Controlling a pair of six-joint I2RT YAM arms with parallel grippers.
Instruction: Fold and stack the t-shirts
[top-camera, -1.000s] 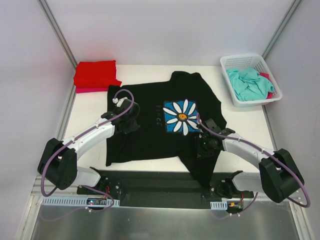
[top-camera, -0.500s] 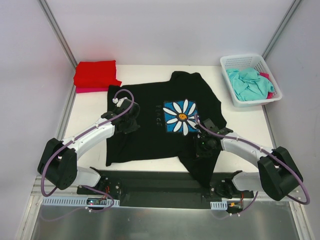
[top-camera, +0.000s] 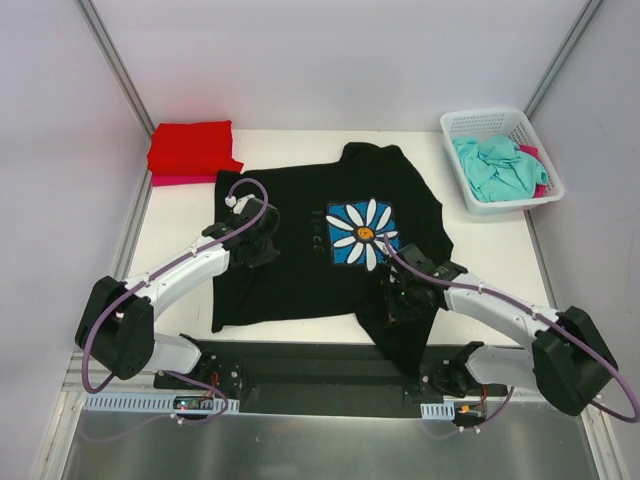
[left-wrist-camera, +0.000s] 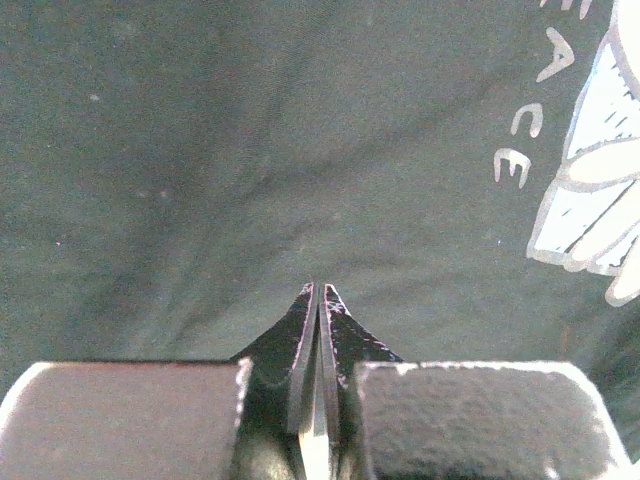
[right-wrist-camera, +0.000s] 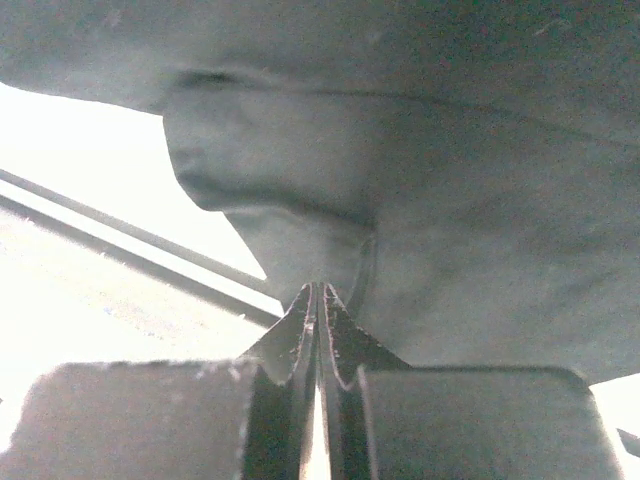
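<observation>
Left end effector (left-wrist-camera: 319, 292), tips together, hovers above the black t-shirt (top-camera: 300, 275); right end effector (right-wrist-camera: 320, 290), closed, apparently pinches its sleeve for folding.

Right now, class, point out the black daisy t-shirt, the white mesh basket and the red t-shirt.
black daisy t-shirt (top-camera: 300, 285), top view, plain lower cloth.
white mesh basket (top-camera: 482, 114), top view, far rim.
red t-shirt (top-camera: 190, 147), top view, middle.

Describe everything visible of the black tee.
The black tee, soft cloth, lies spread print-up on the table, neck away from the arms. A white daisy on a blue square marks its chest, pale lettering beside. Its near right corner is rumpled, past the table edge. The shut left claw hovers above it and the right claw touches it.
</observation>
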